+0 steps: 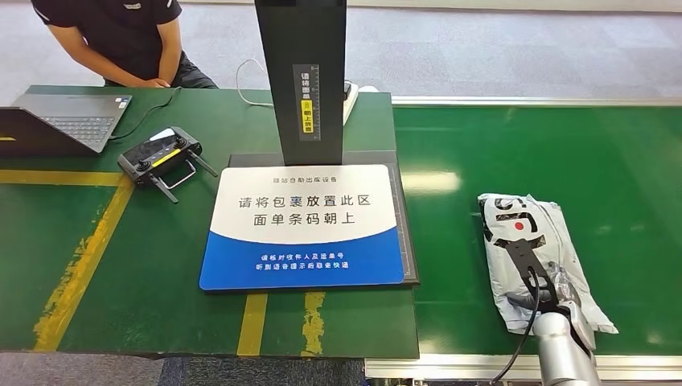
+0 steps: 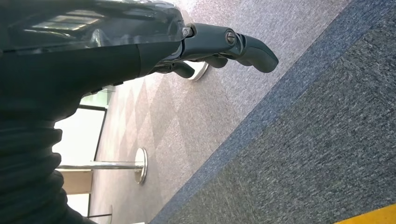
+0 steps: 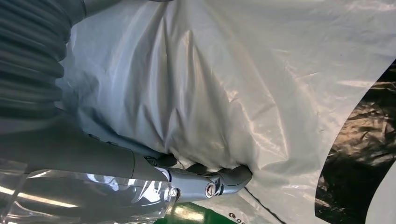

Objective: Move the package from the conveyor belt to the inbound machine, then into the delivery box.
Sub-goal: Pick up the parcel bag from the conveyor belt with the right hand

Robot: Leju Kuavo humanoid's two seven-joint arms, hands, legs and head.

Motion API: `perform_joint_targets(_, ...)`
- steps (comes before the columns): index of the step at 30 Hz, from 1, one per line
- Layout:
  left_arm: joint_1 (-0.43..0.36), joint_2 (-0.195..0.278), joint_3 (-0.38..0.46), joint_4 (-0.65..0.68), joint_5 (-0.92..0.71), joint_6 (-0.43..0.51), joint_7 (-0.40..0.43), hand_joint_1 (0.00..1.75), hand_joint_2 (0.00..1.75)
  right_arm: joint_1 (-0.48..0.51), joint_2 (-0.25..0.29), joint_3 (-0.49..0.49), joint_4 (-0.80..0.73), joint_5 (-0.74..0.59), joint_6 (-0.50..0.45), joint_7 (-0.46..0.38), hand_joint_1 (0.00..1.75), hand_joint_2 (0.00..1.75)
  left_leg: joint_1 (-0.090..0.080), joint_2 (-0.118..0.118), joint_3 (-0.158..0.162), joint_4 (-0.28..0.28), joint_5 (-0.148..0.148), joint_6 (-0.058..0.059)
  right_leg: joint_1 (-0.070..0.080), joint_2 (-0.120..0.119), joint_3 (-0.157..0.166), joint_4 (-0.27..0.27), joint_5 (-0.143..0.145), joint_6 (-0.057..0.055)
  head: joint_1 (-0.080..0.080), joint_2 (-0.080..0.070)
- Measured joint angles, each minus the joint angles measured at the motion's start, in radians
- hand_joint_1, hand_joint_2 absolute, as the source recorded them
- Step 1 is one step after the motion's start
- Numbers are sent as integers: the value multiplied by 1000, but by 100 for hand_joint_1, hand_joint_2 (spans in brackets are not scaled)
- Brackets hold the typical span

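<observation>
I see the package, a white plastic mailer with black print, lying on the green conveyor belt, to the right of the inbound machine. The machine's blue and white placement pad carries nothing, and its black scanner column stands upright behind the pad.

My right hand rests on the package's near half. In the right wrist view its thumb and fingers press into the creased white plastic, but I cannot tell whether they have closed on it.

My left hand hangs over grey and blue carpet, fingers stretched out, holding nothing.

On the green table left of the machine I note a black remote controller and an open laptop. A person in a black shirt sits behind the table.
</observation>
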Motion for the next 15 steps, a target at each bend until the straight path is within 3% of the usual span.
perform_joint_targets(3,0,0,0,0,0,1,0,0,175,-4,-1,6,10,-1,7,-2,170,175,0,0,1,0,0,0,0,0,1,0,0,0,0,0)
perform_joint_targets(8,0,0,0,0,0,3,0,0,175,-9,-2,10,16,-33,64,-52,174,175,0,3,3,0,0,1,0,2,2,-1,1,0,0,0)
perform_joint_targets(15,0,0,0,0,0,-13,-8,0,175,-11,-4,14,13,-55,72,-81,175,175,1,6,6,0,0,1,1,4,4,-1,2,0,0,0)
